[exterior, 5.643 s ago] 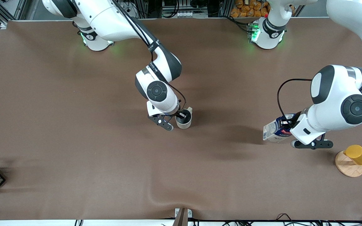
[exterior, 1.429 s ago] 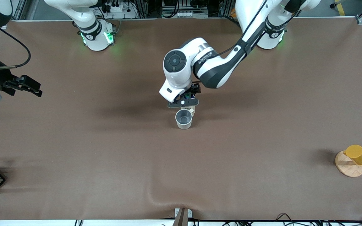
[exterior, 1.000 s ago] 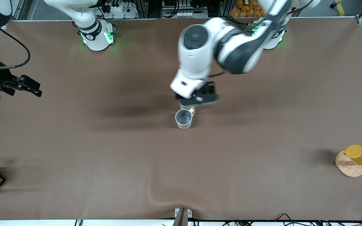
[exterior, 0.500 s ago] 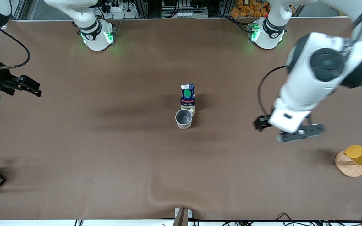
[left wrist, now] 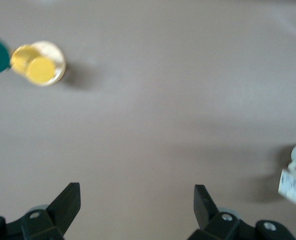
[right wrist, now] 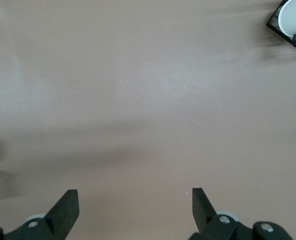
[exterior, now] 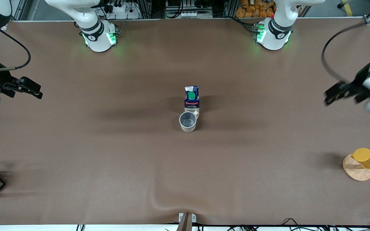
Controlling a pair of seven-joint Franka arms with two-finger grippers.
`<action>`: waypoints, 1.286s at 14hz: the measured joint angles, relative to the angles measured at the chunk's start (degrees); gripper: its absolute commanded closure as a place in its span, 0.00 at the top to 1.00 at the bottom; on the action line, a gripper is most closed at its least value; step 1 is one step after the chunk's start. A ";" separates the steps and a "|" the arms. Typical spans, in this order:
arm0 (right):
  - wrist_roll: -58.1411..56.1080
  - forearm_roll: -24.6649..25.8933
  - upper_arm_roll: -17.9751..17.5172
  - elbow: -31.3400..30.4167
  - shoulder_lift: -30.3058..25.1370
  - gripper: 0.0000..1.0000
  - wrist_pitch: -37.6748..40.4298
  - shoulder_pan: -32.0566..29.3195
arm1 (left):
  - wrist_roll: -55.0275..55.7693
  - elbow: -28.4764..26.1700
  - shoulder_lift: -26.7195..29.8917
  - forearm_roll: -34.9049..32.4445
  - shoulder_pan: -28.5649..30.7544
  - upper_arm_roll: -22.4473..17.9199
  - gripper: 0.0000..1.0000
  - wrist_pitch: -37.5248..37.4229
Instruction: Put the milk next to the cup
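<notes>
You're looking at the milk (exterior: 191, 97) standing upright, touching the cup (exterior: 188, 121) at its twelve o'clock (job looks done). Keep the left gripper (exterior: 345, 93) and the right gripper (exterior: 22, 87) spread wide, empty, hovering over opposite table ends.

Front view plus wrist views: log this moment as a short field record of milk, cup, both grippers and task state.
milk: upright on the table, released
cup: upright, beside the milk, nearer the front camera
left gripper: open, empty, over bare table toward the left arm's end
right gripper: open, empty, waiting over the right arm's end
task state: milk stands next to cup; looks done
</notes>
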State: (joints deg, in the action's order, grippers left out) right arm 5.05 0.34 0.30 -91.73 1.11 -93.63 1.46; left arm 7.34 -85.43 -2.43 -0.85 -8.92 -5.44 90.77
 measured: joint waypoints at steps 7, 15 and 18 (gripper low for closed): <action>0.00 0.00 -0.02 0.00 0.07 1.00 0.04 0.00 | 0.78 -2.46 3.77 0.02 5.52 10.30 1.00 -2.60; 0.00 0.00 -0.04 0.00 0.09 1.00 0.09 0.00 | -6.92 -1.37 3.78 0.02 6.30 10.12 1.00 -4.45; 0.00 0.00 -0.11 0.00 0.12 1.00 0.09 0.02 | -7.37 -1.16 3.86 0.02 6.71 10.09 1.00 -4.90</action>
State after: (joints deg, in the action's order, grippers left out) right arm 5.06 0.34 0.19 -91.73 1.24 -93.54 1.49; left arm -0.02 -86.59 1.43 -0.82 -2.22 4.64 85.87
